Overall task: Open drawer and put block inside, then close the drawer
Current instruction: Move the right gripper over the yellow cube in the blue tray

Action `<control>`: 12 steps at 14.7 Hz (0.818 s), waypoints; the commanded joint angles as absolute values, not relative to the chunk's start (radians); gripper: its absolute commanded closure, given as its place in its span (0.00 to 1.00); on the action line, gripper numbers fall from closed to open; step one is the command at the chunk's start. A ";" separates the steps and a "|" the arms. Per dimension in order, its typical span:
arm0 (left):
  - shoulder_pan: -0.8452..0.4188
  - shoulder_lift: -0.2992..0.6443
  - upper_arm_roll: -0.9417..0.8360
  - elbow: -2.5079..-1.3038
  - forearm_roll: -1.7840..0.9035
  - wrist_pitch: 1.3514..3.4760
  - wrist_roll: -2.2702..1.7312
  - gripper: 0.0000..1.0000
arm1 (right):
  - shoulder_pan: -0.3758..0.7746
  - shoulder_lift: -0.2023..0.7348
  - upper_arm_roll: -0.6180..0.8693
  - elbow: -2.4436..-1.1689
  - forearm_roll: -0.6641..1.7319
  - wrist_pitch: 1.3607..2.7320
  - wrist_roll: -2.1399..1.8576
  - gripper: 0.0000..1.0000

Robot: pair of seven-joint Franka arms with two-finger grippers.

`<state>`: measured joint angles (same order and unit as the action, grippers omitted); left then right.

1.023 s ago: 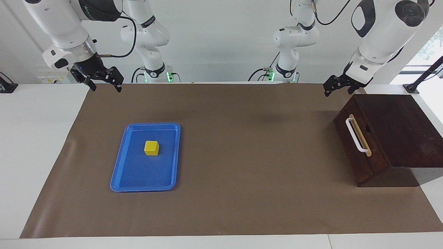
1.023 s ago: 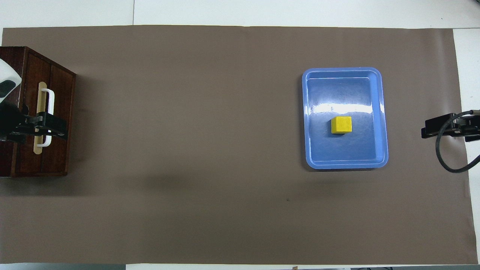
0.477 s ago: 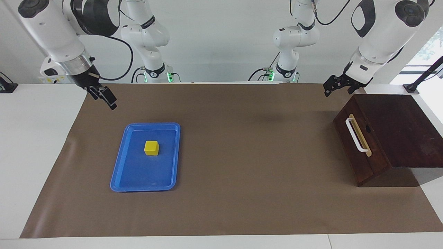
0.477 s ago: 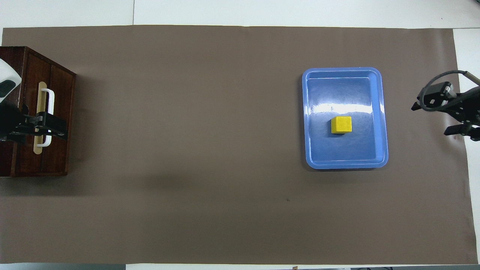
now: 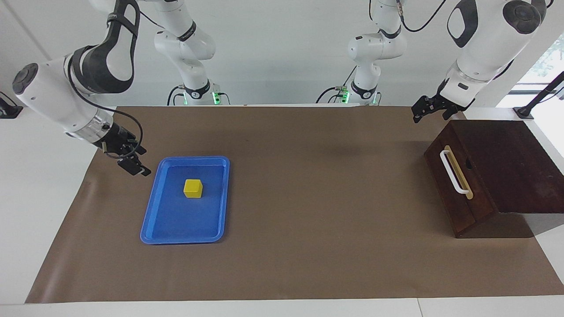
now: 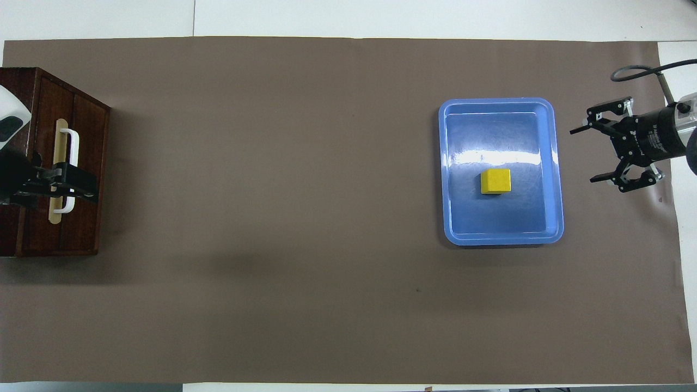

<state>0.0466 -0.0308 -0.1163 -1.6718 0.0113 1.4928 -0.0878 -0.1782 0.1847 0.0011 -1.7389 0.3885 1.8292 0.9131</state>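
The yellow block [image 5: 193, 188] lies in the blue tray [image 5: 185, 240], apart from both grippers; the overhead view also shows the block [image 6: 496, 181] in the tray [image 6: 501, 239]. My right gripper [image 5: 137, 163] is open and empty. It hangs well above the mat beside the tray, toward the right arm's end of the table, and also shows from overhead [image 6: 588, 155]. The drawer [image 5: 456, 193] is shut in its dark wooden box, its white handle [image 5: 454, 172] free. My left gripper [image 5: 429, 115] is open in the air near the drawer's front, clear of the handle.
A brown mat [image 5: 317, 198] covers most of the white table. The dark box [image 5: 506, 163] stands at the left arm's end, its drawer front angled toward the table's middle. In the overhead view the left gripper [image 6: 81, 187] covers part of the handle [image 6: 69, 147].
My right gripper has come down and away from the robots, from high over the mat's edge to beside the tray, and has turned. The left arm, block and drawer have not moved.
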 commanded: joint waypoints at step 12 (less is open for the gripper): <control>0.052 -0.052 -0.115 -1.684 0.000 1.480 -0.078 0.00 | -0.209 0.368 0.006 -1.798 0.639 1.848 0.996 0.00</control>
<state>0.0466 -0.0308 -0.1163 -1.6718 0.0113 1.4928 -0.0878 -0.1939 0.3890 -0.0043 -1.7506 0.6057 1.8534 0.9807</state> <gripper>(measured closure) 0.000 0.000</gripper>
